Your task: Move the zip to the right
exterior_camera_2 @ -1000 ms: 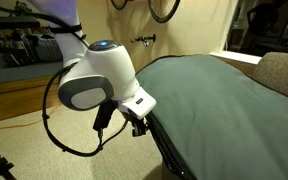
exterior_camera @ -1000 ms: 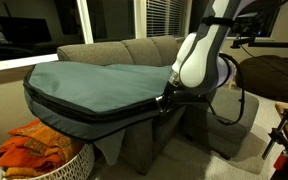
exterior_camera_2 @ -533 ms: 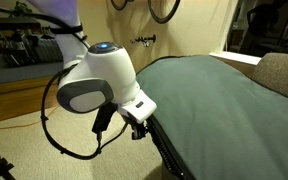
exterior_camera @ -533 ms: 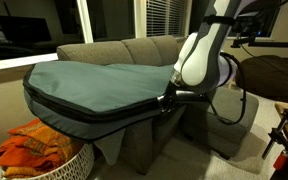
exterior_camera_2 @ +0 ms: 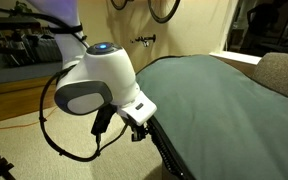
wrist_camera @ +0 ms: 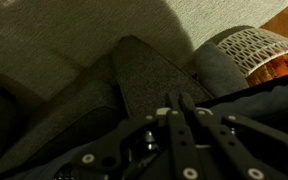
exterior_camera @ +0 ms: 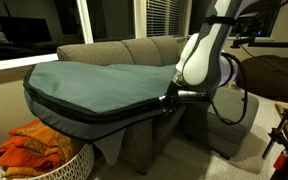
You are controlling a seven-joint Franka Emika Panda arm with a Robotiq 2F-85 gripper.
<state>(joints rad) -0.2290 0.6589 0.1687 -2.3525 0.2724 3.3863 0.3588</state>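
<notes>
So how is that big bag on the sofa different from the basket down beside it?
The bag is large, flat and teal-grey, edged by a black zipper band; the basket is smaller, round and pale woven. The bag lies across the sofa; the basket stands lower, beside the sofa. The robot's gripper is at the bag's edge, away from the basket. Both involve fabric: orange cloth fills the basket.

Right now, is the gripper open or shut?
Shut. In the wrist view the gripper has its jaws pressed together, at the black zipper band. Whether it holds the zip, I cannot tell.
</notes>
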